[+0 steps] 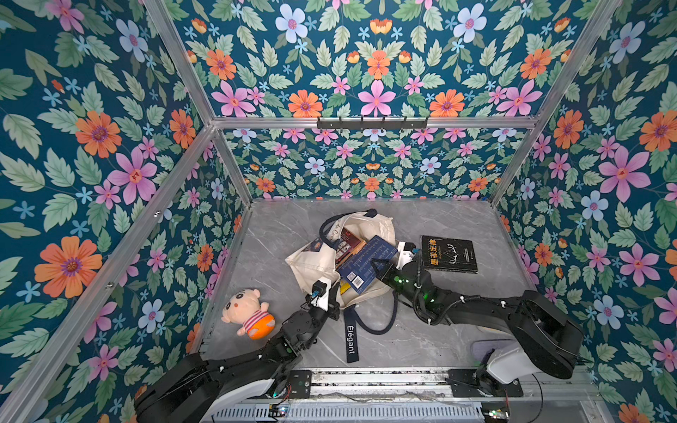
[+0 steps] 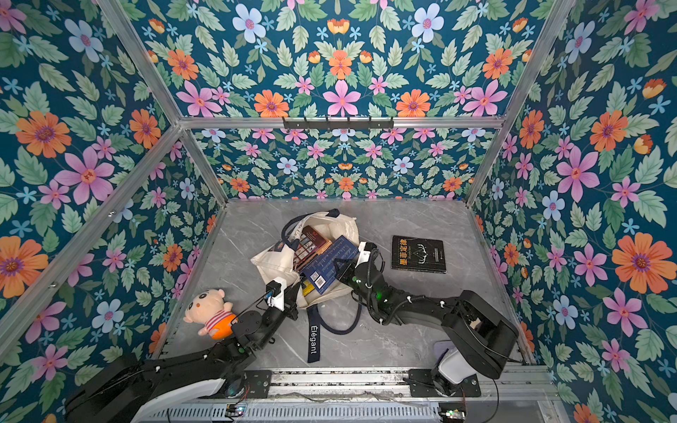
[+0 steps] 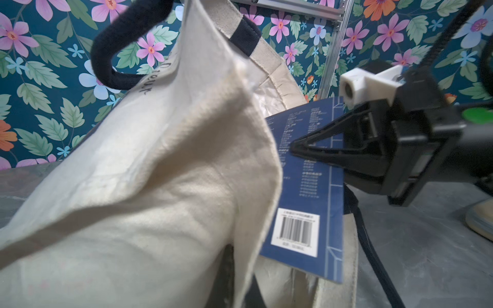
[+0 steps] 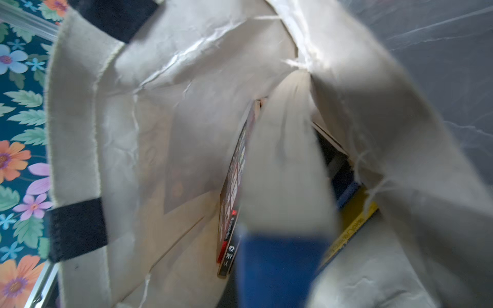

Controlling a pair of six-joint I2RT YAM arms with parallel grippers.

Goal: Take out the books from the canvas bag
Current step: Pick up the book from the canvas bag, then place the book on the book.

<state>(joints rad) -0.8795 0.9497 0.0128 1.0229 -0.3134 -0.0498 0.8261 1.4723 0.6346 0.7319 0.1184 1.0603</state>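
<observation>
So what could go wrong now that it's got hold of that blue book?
The right jaws pinch the blue book only by its edge, so it might twist or slip free. The brown book lies right beside it inside the canvas bag and may get dragged along. The navy handle loops close by that arm and could snag.

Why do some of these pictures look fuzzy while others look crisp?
Both top views: sharp and evenly lit, though the straight frame bars splay out as through a wide lens. Right wrist view: the blue book sits too near the lens and smears, and the bag lining looks soft. Left wrist view: the barcode is crisp, the nearest cloth fuzzy.
</observation>
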